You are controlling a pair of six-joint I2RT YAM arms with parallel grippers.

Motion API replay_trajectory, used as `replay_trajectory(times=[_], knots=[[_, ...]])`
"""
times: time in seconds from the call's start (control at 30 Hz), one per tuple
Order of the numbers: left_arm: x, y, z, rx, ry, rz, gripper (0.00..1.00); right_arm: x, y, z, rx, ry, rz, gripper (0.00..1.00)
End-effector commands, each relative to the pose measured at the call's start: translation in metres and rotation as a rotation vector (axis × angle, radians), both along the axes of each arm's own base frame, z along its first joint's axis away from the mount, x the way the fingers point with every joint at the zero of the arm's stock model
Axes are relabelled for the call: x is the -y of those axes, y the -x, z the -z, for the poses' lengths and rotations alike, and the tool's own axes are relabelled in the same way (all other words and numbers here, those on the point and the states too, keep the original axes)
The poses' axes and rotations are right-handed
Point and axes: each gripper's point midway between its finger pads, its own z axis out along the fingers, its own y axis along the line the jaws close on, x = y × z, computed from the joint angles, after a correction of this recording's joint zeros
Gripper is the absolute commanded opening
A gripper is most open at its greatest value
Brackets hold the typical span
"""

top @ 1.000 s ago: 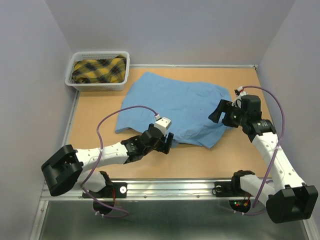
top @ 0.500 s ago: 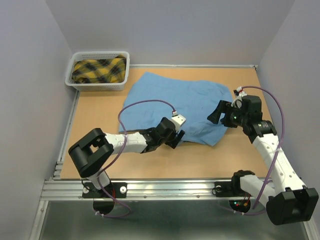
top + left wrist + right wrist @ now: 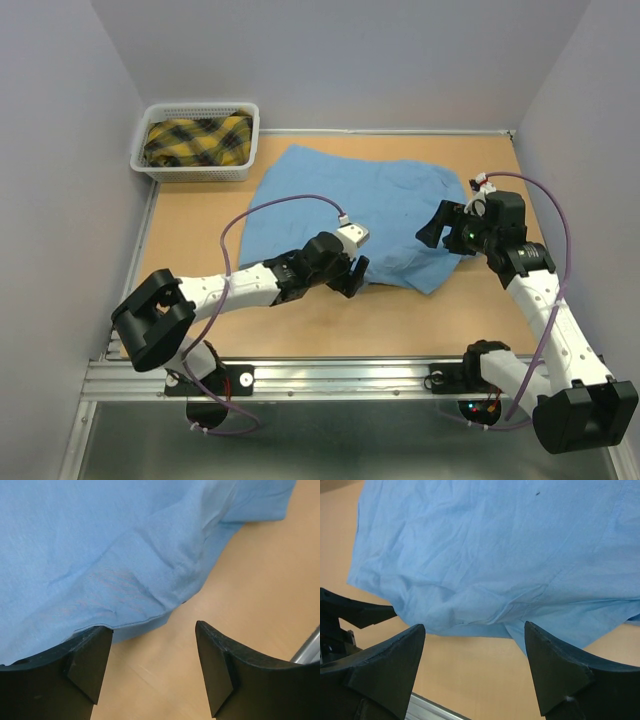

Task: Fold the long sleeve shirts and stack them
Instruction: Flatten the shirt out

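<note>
At the edges of the shirt (image 3: 350, 205), we find left fingers (image 3: 85, 665) and right fingers (image 3: 560, 675) apart, gripping nothing; it lies rumpled; we judge folding unfinished, stacking pending.

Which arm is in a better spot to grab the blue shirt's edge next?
Probably left. The left gripper is open and low, with the near hem of the shirt right between its jaws. The right gripper, also open, looks higher above the cloth.

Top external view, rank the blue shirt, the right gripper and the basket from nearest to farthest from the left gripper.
1. blue shirt: its near edge lies right at the left gripper.
2. right gripper: off to the right, by the shirt's right corner.
3. basket: far-left corner.
</note>
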Motion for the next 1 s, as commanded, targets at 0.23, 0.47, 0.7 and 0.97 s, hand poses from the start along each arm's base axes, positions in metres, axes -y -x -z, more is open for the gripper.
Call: replay_trajectory(times=[0.23,0.47,0.7,0.97], knots=[[0.009,-0.003,0.030,-0.036,-0.076,0.023,0.73,0.000,-0.001,-0.011,0.053,0.004,-0.004,0.86],[0.009,0.008,0.036,-0.085,-0.072,0.048,0.64,0.002,0.002,-0.006,0.048,0.010,0.000,0.86],[-0.007,-0.017,0.013,0.031,-0.069,-0.099,0.72,0.002,0.002,-0.008,0.054,0.015,-0.002,0.86],[-0.019,-0.040,0.003,0.075,-0.045,-0.221,0.78,0.001,0.003,-0.007,0.051,0.011,-0.005,0.86]])
